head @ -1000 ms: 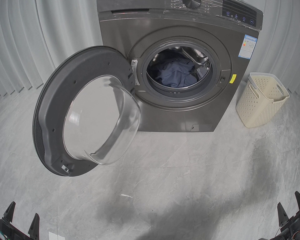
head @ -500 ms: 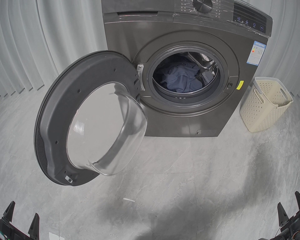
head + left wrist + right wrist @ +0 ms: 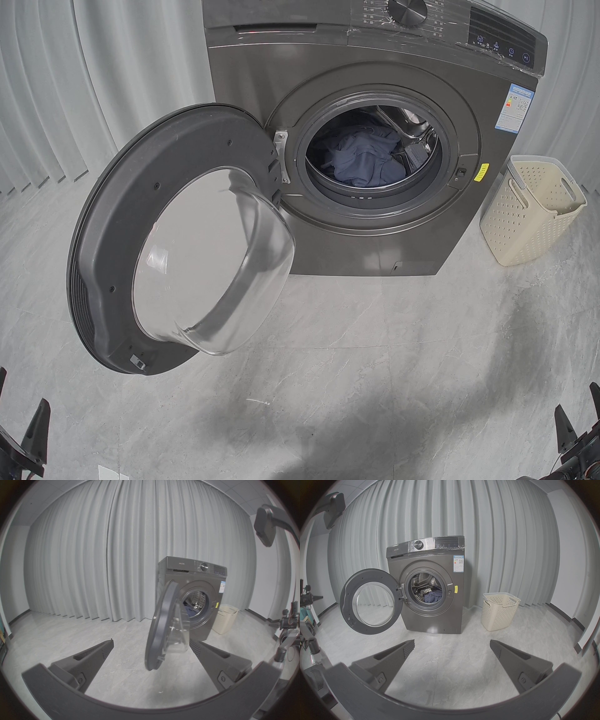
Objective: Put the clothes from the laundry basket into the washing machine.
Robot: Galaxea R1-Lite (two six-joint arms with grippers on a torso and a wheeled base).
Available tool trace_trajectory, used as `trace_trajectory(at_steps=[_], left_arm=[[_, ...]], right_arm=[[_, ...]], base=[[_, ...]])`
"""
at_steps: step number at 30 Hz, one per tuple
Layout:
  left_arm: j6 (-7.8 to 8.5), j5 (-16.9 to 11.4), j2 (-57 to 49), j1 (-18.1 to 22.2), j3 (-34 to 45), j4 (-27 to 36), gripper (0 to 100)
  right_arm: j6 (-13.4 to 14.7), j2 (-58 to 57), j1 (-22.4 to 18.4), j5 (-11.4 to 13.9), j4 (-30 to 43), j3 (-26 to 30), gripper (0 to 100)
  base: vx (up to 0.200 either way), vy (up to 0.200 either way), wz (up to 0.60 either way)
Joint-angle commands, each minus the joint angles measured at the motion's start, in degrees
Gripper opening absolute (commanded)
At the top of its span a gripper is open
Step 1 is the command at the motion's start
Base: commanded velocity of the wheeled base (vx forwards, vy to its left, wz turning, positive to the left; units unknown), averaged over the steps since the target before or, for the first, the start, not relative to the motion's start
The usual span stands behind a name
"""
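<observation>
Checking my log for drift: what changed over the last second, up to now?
The left gripper moved outward to the robot's left, open and empty. The head camera also shifted, so the scene itself did not move. Unchanged: right gripper open, washing machine door open, blue clothes in the drum, laundry basket beside the machine.

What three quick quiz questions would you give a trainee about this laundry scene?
1. True or false: the washing machine has its door swung open.
2. Where is the laundry basket? A) on the floor beside the machine B) on top of the machine C) hung on the door
3. Fill in: the blue clothes lie inside the machine's ____.

Key: 1 true; 2 A; 3 drum.
</observation>
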Motion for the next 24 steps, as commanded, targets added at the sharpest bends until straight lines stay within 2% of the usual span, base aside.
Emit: trace_trajectory(at_steps=[1, 5, 9, 16, 17, 18, 19, 20, 24], left_arm=[[-0.75, -9.4, 21.1, -0.3, -8.3, -4.1, 100], [-0.92, -13.5, 29.7, -0.3, -9.9, -8.7, 100], [-1.1, -15.7, 37.5, -0.3, -12.3, -14.2, 100], [-0.92, -16.0, 44.0, -0.8, -15.6, -17.1, 100], [-1.1, -16.1, 45.1, -3.9, -16.4, -17.1, 100], [-1.1, -16.1, 45.1, -3.9, -16.4, -17.1, 100], [-1.19, -16.1, 45.8, -6.7, -16.8, -17.1, 100], [-1.19, -16.0, 46.3, -7.8, -16.8, -17.2, 100], [-2.86, -16.1, 46.6, -14.1, -17.4, -17.8, 100]], right_arm=[[-0.1, -0.1, 0.0, 0.1, 0.0, 1.0, 100], [0.0, -0.1, 0.0, 0.1, 0.0, 1.0, 100], [-0.1, -0.1, 0.0, 0.1, 0.0, 1.0, 100], [0.0, -0.1, 0.0, 0.1, 0.0, 1.0, 100], [0.0, -0.1, 0.0, 0.1, 0.0, 1.0, 100], [0.0, -0.1, 0.0, 0.1, 0.0, 1.0, 100], [0.0, -0.1, 0.0, 0.1, 0.0, 1.0, 100], [0.0, -0.1, 0.0, 0.1, 0.0, 1.0, 100], [0.0, -0.1, 0.0, 0.0, 0.1, 1.0, 100]], base=[[0.0, 0.0, 0.0], [0.0, 0.0, 0.0], [0.0, 0.0, 0.0], [0.0, 0.0, 0.0], [0.0, 0.0, 0.0], [0.0, 0.0, 0.0], [0.0, 0.0, 0.0], [0.0, 0.0, 0.0], [0.0, 0.0, 0.0]])
